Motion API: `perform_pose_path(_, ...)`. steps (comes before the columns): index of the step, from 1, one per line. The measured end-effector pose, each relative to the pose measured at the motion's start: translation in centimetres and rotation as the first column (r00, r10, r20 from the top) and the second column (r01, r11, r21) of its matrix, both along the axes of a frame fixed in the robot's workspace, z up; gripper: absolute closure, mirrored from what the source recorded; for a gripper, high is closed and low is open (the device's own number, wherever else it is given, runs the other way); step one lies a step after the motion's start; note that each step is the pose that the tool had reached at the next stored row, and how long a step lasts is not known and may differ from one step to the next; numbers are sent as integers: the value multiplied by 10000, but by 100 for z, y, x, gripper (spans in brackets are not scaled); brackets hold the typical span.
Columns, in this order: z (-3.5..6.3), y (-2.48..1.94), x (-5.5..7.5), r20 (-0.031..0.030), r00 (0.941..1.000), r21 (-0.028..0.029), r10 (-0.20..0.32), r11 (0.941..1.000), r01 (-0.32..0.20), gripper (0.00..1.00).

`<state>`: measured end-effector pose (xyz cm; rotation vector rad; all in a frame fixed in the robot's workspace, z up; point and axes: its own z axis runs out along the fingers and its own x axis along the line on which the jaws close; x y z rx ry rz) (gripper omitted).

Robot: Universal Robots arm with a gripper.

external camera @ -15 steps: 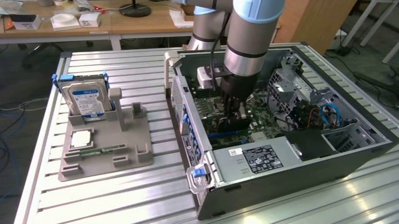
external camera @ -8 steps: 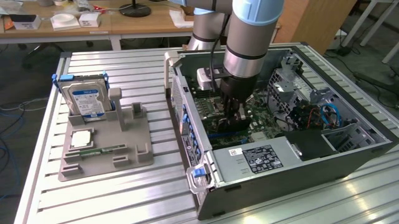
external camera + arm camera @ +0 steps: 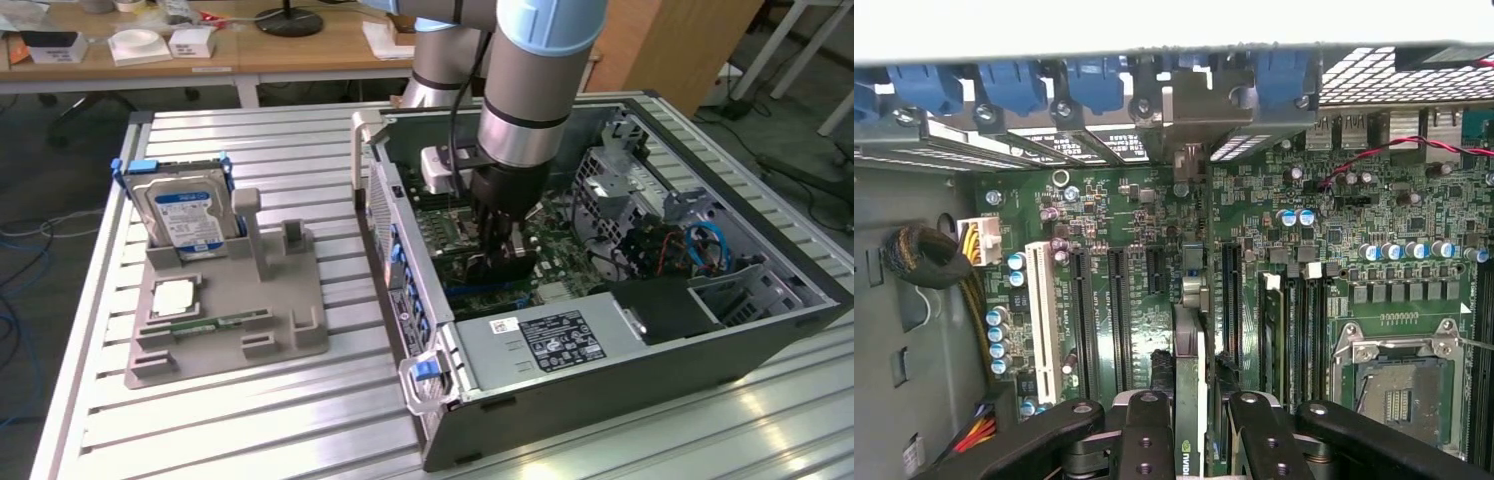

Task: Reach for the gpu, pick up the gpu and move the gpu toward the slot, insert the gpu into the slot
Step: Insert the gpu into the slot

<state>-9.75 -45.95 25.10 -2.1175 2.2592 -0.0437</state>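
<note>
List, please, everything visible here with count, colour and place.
Open dark grey computer case: one, dark grey, exterior view's right.
Green motherboard: one, green, inside the case.
Thin dark gpu card: one, dark, edge-on over the motherboard.
Silver blue-labelled hard drive: one, silver, upright in the holder.
Grey plastic holder: one, grey, exterior view's left.
Small green memory stick: one, green, in the holder.
Slatted aluminium table: one, silver, beneath everything.
Robot arm: one, grey-blue, over the case.
Black gripper: one, black, gripping the card.
</note>
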Motion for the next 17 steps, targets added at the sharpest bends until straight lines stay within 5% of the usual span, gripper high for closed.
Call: perform_pose_path(17, -63, 4, -9, 0, 10000, 0, 6, 10000, -6, 74)
